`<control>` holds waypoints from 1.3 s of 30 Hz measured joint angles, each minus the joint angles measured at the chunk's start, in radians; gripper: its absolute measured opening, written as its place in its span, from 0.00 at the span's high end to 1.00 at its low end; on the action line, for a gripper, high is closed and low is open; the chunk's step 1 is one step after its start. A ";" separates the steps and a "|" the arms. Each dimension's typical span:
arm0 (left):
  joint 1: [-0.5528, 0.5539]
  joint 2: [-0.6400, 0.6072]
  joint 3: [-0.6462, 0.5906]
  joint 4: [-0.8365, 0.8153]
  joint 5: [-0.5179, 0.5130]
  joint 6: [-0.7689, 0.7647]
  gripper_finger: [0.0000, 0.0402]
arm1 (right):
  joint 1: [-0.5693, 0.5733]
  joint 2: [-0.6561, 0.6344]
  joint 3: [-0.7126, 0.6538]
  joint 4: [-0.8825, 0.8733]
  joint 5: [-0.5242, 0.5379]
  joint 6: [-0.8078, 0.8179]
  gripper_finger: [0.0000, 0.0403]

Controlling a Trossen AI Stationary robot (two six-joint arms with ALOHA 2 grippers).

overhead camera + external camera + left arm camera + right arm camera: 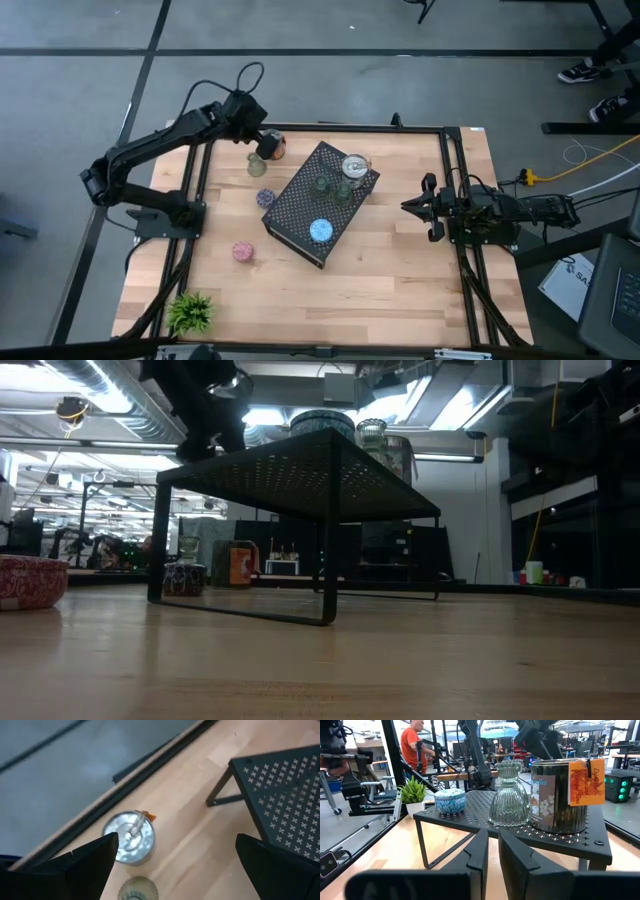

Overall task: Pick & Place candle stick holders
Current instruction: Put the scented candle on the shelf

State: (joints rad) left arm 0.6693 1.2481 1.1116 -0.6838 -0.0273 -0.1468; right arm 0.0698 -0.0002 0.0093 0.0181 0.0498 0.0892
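A silver can-like candle stick holder (pixel 129 837) with an orange tag stands on the table near its far left edge. An olive-green glassy one (pixel 137 890) stands just beside it. My left gripper (pixel 175 865) hangs open above these two, tilted downward, touching neither. A purple holder (pixel 265 198) and a pink one (pixel 243 251) also rest on the table. On the black perforated stand (pixel 300 215) stand a second silver can (pixel 354 167), two green glass holders (pixel 322 185) and a blue one (pixel 321 231). My right gripper (pixel 410 207) waits shut at the right.
A small green plant (pixel 190 312) stands at the near left corner. A black frame rail (pixel 150 765) runs along the far edge just behind the silver can. Bare wood (pixel 400 280) lies in front of the stand. A person in a red shirt (pixel 412 745) is in the room beyond.
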 joint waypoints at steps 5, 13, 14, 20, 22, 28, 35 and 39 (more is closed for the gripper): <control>0.002 0.087 0.123 -0.109 0.011 0.002 0.00 | 0.000 0.000 0.000 0.000 0.000 0.000 0.88; 0.045 0.190 0.252 -0.169 0.038 0.008 0.00 | 0.000 0.000 0.000 0.000 0.000 0.000 0.88; 0.049 0.201 0.258 -0.172 0.039 0.008 0.00 | 0.000 0.000 0.000 0.000 0.000 0.000 0.88; 0.068 0.265 0.261 -0.218 -0.014 0.041 0.00 | 0.000 0.000 0.000 0.000 0.000 0.000 0.88; 0.077 0.289 0.261 -0.229 -0.032 0.047 0.00 | 0.000 0.000 0.000 0.000 0.000 0.000 0.88; 0.102 0.359 0.261 -0.233 -0.045 0.083 0.00 | 0.000 0.000 0.000 0.000 0.000 0.000 0.88; 0.149 0.427 0.261 -0.233 -0.062 0.142 0.00 | 0.000 0.000 0.000 0.000 0.000 0.000 0.88; 0.160 0.442 0.261 -0.237 -0.047 0.147 0.00 | 0.000 0.000 0.000 0.000 0.000 0.000 0.88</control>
State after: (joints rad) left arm 0.8297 1.6897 1.3724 -0.9210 -0.0748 -0.0003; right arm 0.0697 -0.0002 0.0097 0.0181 0.0498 0.0894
